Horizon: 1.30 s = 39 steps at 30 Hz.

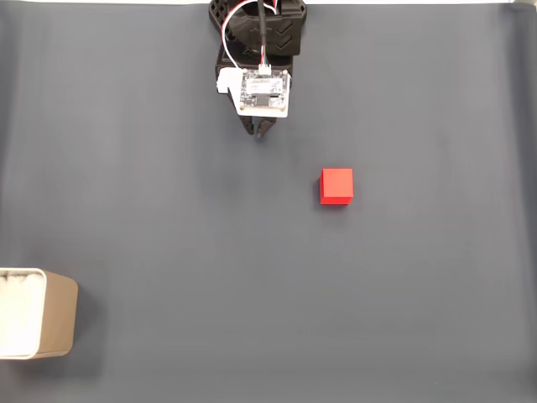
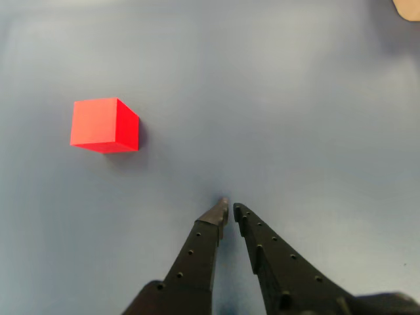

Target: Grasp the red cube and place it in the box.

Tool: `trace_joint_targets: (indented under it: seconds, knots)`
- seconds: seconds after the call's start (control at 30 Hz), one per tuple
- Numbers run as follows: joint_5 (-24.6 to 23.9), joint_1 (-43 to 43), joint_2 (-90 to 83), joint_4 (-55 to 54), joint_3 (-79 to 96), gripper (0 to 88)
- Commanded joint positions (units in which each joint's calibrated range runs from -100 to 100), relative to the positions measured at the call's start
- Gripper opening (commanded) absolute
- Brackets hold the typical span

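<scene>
Tabletop [image 1: 419, 319]: we see a plain grey-blue surface that carries everything; in the fixed view a pale strip runs along its top edge.
Arm [image 1: 260, 38]: we see a black arm coming in from the top edge of the fixed view, with a white circuit board and red and white wires on its wrist, the fingers pointing down the picture from it.
Box [image 1: 50, 315]: we find the beige container with rounded corners and a white inside at the lower left edge of the fixed view, well apart from the fingers and on the opposite side of them from the cube. In the other view a tan corner [image 2: 408, 9] shows at the top right, far beyond the fingertips; we cannot tell for sure that it is the box.
Fingers [image 2: 230, 209]: we see two black perforated fingers, their tips almost touching with only a thin gap, gripping nothing. In the fixed view the fingers [image 1: 259, 133] sit just below the white board.
Red cube [image 1: 336, 186]: we see it resting on the tabletop, apart from the fingers. In the other view the red cube [image 2: 104, 125] lies ahead of the fingertips and off to their left.
</scene>
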Motion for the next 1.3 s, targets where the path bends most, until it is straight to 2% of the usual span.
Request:
trace_joint_targets:
  seconds: [0.0, 0.33, 0.7, 1.27]
  knots:
    - [0.1, -0.2, 3.4, -2.5, -6.0, 0.0]
    - [-0.4, -2.4, 11.9, -3.8, -18.2, 0.0]
    - [-3.0, -8.6, 25.6, -1.2, -34.8, 0.2]
    - [-6.1, -17.0, 41.7, 2.7, -49.1, 9.9]
